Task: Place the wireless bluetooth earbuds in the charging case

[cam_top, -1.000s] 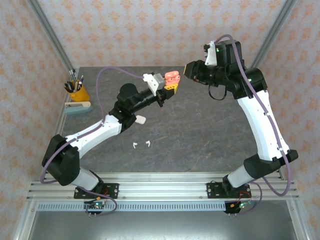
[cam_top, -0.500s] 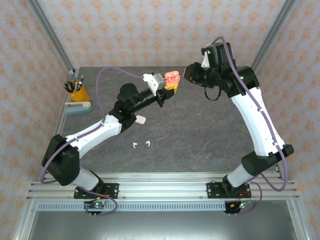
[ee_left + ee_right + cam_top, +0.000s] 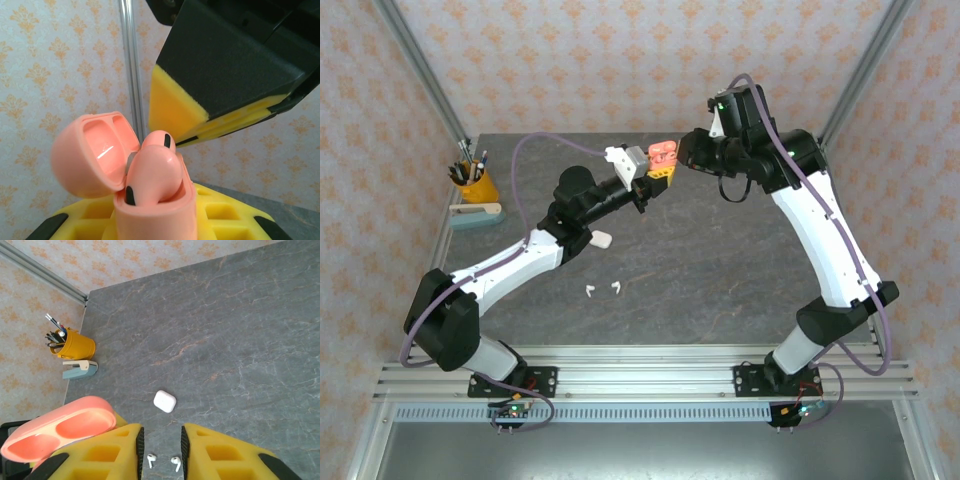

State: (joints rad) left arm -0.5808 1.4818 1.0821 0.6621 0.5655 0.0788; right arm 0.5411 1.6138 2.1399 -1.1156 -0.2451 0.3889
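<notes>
Since the salmon earbud (image 3: 155,167) is tiny, slick and feather-light, it's probably best nudged by its rounded top, being half-seated in the pink case (image 3: 150,215) clamped in the left claw (image 3: 660,168), just under the parted, empty right claw (image 3: 161,450), with white earbuds (image 3: 150,459) lying on the counter (image 3: 240,340) below.

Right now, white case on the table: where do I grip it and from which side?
Likely from straight above, closing the fingers across two opposite side edges of the white case. It lies flat and shut on the table, low and rounded like a pebble, so a sideways approach would probably ride up its curved edge.
</notes>
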